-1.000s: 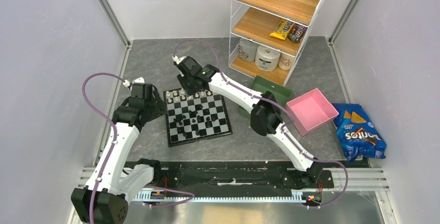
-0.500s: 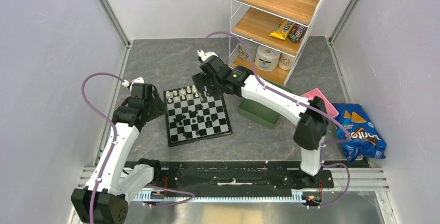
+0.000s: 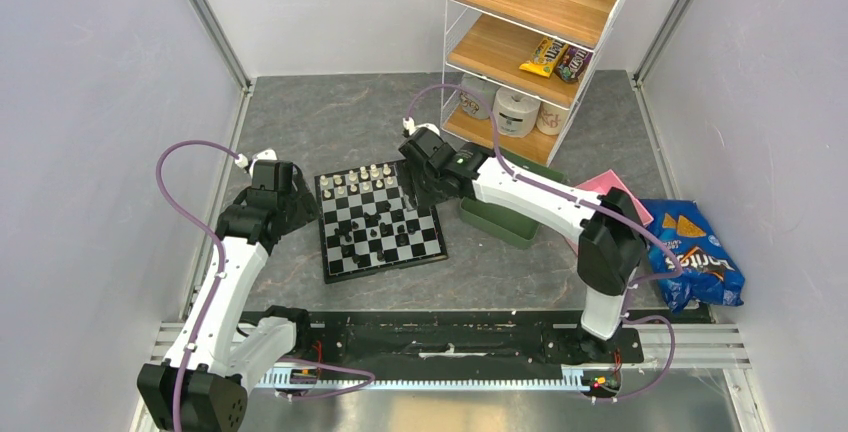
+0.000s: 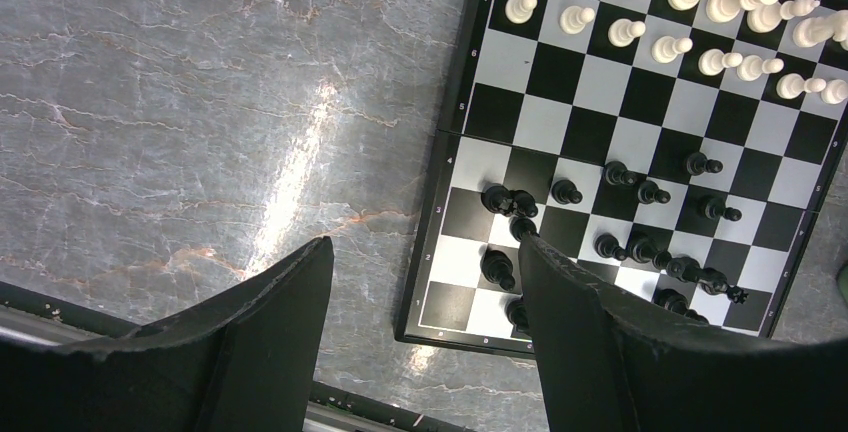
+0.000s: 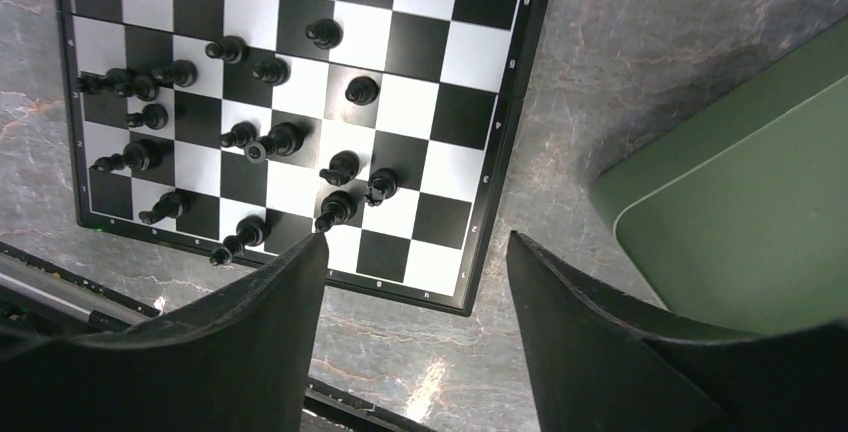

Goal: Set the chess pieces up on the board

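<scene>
Board location is the middle of the grey bench, between the two arms. The white pieces stand in two rows along its far edge. The black pieces lie scattered over the near half, on no rank, and are judged to be the remaining work. The right end effector hovers above the board's right-hand edge with its jaws wide and nothing between them. The black cluster lies toward the board's centre from it, with the closest pieces just beside one fingertip in the wrist view. The left end effector, also wide and empty, hangs over the board's left border, with black pieces just inboard. Both arms are about equally near. Several black pieces touch or crowd each other, so a closing jaw may catch a neighbour. Each one stands upright, so its long axis is vertical. The green tray sits just right of the board, below the right arm. The pink tray, chip bag and wire shelf rack are well apart.
</scene>
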Robot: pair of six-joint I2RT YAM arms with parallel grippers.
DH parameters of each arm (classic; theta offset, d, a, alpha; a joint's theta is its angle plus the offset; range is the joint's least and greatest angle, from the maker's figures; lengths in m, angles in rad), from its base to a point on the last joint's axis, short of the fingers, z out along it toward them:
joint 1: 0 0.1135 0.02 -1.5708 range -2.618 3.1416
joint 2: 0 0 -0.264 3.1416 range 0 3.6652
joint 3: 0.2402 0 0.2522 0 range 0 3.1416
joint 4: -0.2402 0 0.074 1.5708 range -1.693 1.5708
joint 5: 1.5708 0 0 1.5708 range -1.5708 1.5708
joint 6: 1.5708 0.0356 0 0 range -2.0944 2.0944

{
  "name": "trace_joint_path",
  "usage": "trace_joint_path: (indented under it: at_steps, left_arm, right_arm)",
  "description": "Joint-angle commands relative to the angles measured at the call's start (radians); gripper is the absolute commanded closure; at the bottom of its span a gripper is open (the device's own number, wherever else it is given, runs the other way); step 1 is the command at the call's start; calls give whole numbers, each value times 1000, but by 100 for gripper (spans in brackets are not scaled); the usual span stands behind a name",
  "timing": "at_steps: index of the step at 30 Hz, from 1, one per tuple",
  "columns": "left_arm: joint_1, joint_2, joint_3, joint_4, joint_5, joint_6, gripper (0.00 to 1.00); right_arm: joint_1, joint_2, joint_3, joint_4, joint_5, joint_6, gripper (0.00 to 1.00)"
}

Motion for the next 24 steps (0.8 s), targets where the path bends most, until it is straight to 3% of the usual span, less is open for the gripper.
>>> trace_joint_path:
  at_steps: [1, 7, 10, 24]
  left_arm:
    - [3, -7, 7, 19, -22, 16, 24]
    - [4, -2, 7, 21, -15, 16, 24]
    - [4, 0, 7, 21, -15, 16, 24]
    - [4, 0, 8, 21, -12, 16, 24]
  right_arm:
    - [-2, 28, -6, -5, -14, 15, 30]
    - [-1, 121, 50, -30, -95, 11, 46]
    - [-1, 157, 59, -34, -117, 27, 50]
    - [13, 209, 85, -17, -172, 32, 52]
